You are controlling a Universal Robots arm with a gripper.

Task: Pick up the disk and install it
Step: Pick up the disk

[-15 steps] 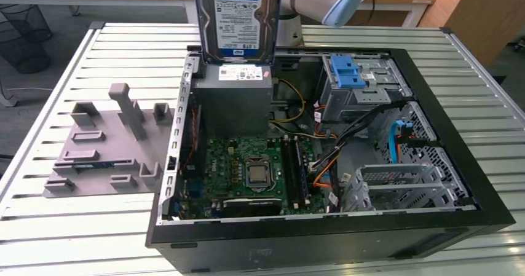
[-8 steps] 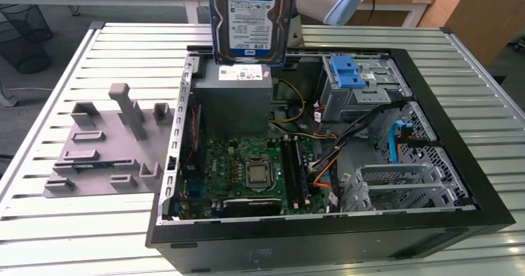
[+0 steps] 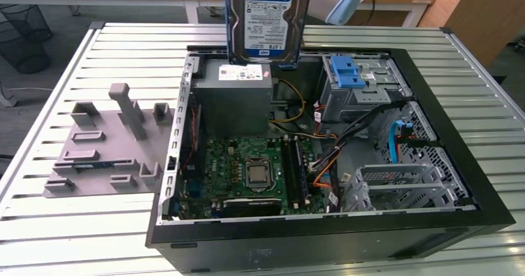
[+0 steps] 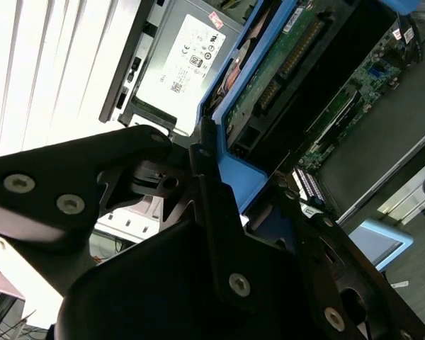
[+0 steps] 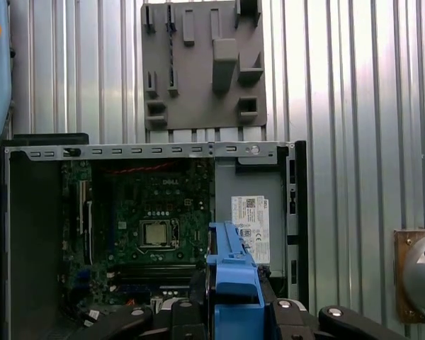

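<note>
The disk (image 3: 267, 21) is in the air over the open computer case (image 3: 328, 239). In the exterior view it stands upright on its short edge, with the white-and-blue label facing the camera. Its lower end is over the far side of the case, just above the grey power supply box (image 3: 238, 101). Its upper end goes out of the picture.

In both wrist views the gripper (image 5: 234, 315) is closed on the disk. The jaws stand narrow, one on each flat side, and the blue frame (image 5: 234, 273) of the disk comes out from between them. In the second wrist view one of the black fingers (image 4: 212, 205) lies flat against the blue frame (image 4: 234, 177), and the green circuit side of the disk (image 4: 269, 78) goes away from the gripper (image 4: 248, 195) toward the case. The disk sits in the middle between the jaws, not to one side.

Below the disk, the first wrist view shows the main board (image 5: 149, 212) and the power supply box (image 5: 249, 227) with its white sticker. Inside the case, on the exterior view's right, there is a metal drive cage (image 3: 348, 73) with a blue latch on top.

A grey plastic plate (image 3: 98, 159) with upright blocks and slots lies on the table (image 3: 98, 227), beside the case on the exterior view's left. The table top is made of light metal strips.
</note>
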